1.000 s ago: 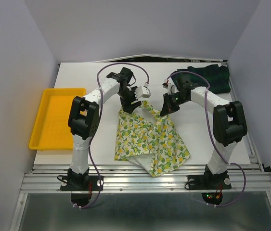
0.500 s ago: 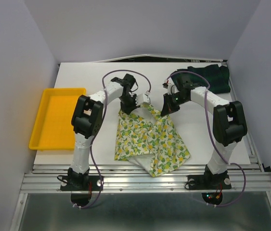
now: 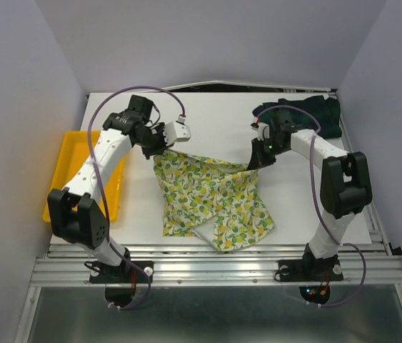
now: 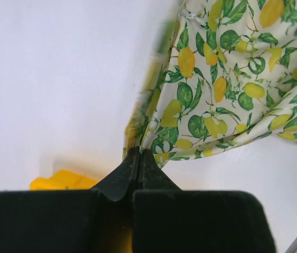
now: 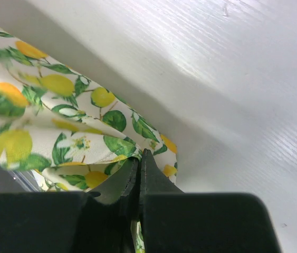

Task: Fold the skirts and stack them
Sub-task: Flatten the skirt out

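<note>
Nearest, at the near middle of the white table (image 3: 143,207): the lemon-print skirt (image 3: 211,196), rumpled and fanning out toward the near edge, with a strip of plain white underside showing along its near hem. Drawn out at its far edge between the two grippers, narrowing toward each pinch. At the far-left corner of that edge, the left gripper (image 3: 159,148): jaws pressed together on a fold of the lemon cloth, seen in the left wrist view as black fingertips (image 4: 130,171) meeting with the printed fabric (image 4: 227,79) rising from between them. At the far-right corner, the right gripper (image 3: 255,161): likewise clamped on the lemon-print skirt, fingertips (image 5: 130,182) closed on a bunched edge of the cloth (image 5: 58,105) just above the table. To the left, touching the table's left edge and partly under the left arm: a yellow tray (image 3: 65,182). Farthest, in the far-right corner, well apart from the lemon cloth: the plaid skirt (image 3: 315,114), dark green and navy, lying in a heap.
</note>
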`<state>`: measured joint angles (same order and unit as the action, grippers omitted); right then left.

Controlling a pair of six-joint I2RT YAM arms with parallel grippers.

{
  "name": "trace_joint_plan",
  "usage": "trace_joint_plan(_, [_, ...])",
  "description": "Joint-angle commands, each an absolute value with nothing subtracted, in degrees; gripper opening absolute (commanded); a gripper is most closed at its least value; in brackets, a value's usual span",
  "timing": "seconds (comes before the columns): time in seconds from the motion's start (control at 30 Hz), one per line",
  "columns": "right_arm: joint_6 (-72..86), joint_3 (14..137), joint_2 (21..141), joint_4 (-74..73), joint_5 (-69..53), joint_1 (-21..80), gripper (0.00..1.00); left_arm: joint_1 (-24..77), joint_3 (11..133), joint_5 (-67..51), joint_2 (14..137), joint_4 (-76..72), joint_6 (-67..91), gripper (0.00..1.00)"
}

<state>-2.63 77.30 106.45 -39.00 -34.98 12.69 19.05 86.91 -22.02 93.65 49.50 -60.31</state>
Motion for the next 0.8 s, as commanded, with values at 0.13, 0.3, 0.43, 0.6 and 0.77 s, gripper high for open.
trace_joint_plan(0.13, [-8.3, 73.6, 103.6, -39.9, -27.2, 6.8, 0.01, 12.6, 75.6, -27.6, 82.4, 52.1, -63.4, 0.00])
trace_joint_plan(0.3, [-9.8, 74.5, 106.3, -41.0, -26.4, 5.4, 0.02, 10.4, 64.1, -25.0, 80.2, 48.8, -65.3, 0.00])
trace_joint_plan(0.43, [-8.4, 78.2, 108.2, -44.1, -30.3, 5.4, 0.32, 11.8, 63.0, -27.9, 81.7, 45.7, -61.9, 0.00])
trace_joint_plan(0.6, [-7.2, 83.3, 105.8, -45.6, -30.2, 5.4, 0.55, 17.0, 63.9, -30.4, 84.5, 43.1, -57.8, 0.00])
trace_joint_plan(0.77, [-7.1, 84.9, 99.9, -44.7, -27.3, 11.1, 0.47, 22.8, 62.3, -30.8, 85.4, 39.6, -54.5, 0.00])
